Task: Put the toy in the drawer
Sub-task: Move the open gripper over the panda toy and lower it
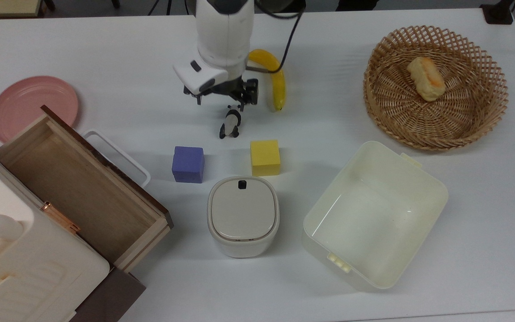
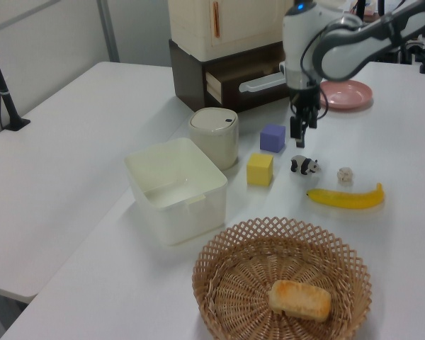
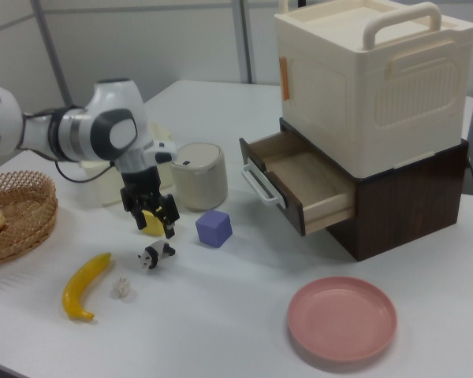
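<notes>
The toy, a small black-and-white panda, lies on the white table between the banana and the foam cubes. It also appears in the left view and the right view. My gripper hangs open just above the panda's head end, fingers pointing down, nothing between them. From the side, the gripper is a short way above the table, not touching the toy. The drawer is pulled out of the dark brown unit under the cream cabinet, its wooden inside bare.
A banana lies right beside the arm, and a knotted cream ball sits near it. Purple cube, yellow cube, lidded canister, cream tub, wicker basket with bread, pink plate.
</notes>
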You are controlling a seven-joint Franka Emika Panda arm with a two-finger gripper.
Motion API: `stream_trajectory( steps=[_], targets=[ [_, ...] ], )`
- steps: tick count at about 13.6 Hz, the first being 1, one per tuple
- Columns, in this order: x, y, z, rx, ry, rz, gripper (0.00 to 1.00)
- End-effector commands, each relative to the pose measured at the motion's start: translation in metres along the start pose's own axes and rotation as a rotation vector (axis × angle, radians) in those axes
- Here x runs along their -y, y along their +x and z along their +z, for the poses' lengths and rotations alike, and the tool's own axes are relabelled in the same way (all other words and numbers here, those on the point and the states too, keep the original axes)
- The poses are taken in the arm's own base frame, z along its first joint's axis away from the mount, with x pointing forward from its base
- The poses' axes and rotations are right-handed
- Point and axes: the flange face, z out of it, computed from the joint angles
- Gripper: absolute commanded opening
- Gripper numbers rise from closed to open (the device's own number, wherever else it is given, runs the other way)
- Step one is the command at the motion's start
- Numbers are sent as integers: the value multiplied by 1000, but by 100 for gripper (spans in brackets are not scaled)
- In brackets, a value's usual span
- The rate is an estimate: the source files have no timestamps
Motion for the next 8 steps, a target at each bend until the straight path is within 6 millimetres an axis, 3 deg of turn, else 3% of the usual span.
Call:
stream_trajectory(
  steps=[1,3,5,8],
  targets=[
    [13,8,29,-21,19,64,100],
    [15,9,41,-4,14,63,100],
    [16,9,46,2,12,60,85],
    [23,7,48,6,9,49,36]
  ],
)
